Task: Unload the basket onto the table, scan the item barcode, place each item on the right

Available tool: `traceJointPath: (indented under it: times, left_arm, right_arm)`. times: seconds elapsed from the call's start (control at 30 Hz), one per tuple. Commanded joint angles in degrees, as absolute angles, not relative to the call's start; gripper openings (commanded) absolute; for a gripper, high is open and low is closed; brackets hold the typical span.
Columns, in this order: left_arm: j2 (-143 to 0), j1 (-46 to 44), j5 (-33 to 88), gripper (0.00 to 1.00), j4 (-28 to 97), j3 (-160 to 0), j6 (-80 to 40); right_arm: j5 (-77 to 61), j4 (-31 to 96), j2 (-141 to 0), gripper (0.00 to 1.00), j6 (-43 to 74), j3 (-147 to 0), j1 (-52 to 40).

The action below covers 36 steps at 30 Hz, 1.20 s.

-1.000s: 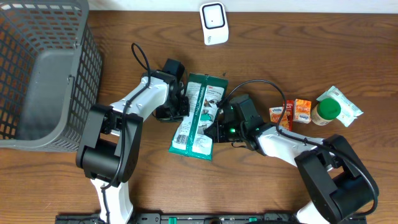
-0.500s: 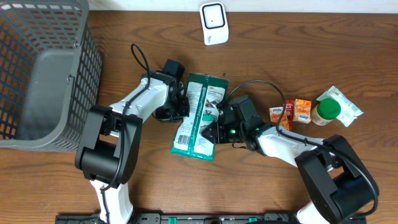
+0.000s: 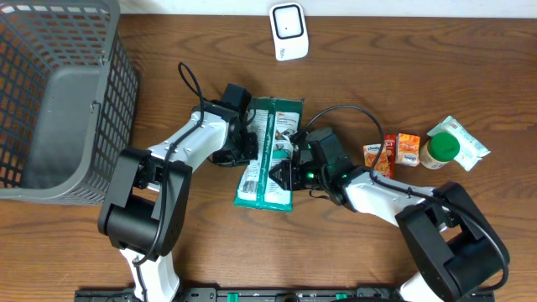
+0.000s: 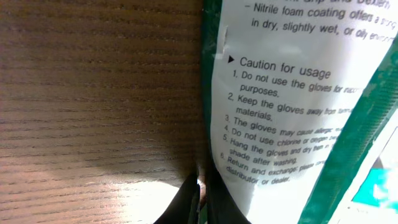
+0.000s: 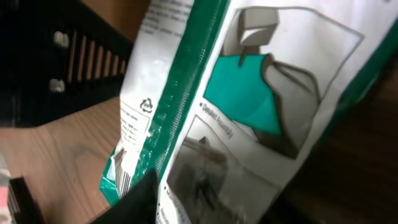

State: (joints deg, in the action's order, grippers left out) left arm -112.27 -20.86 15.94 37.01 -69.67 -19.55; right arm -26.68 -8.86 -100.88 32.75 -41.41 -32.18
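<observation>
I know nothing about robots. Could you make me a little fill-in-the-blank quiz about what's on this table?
The grey basket stands on the ____ side of the table.
The jar beside the small cartons has a ____ lid.
Print on the glove packet reads "Caution for ____".
Missing words: left; green; usage.

Glove packet point(image 3: 267, 151) shifted up, rotated straighter with left hand point(image 3: 248, 147).

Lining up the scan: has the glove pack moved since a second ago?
Yes. The glove pack has turned slightly: its top edge slid left relative to the scanner, its bottom end right.
</observation>
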Motion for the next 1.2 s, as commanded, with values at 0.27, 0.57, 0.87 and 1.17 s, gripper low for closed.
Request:
traceJointPath:
  times: [0.27,0.57,0.87,1.17]
  left_arm:
    - [-110.2,-21.4,11.7,0.08,37.9,-66.3,-20.3]
    - [-87.9,-20.8,-2.0,0.09,40.1,-66.3,-21.7]
    - [-68.6,-14.2,-5.7,0.15,40.5,-66.3,-23.0]
    - [-58.9,-0.9,-5.0,0.17,40.7,-66.3,-24.6]
  right_arm:
    - [-34.2,-7.1,-97.0,0.01,25.2,-41.2,-32.1]
    - [-32.9,5.8,-81.8,0.01,17.6,-41.2,-31.8]
    - [-42.7,12.1,-71.4,0.01,15.1,-41.2,-27.7]
    - [-55.5,11.6,-70.0,0.01,15.2,-41.2,-23.6]
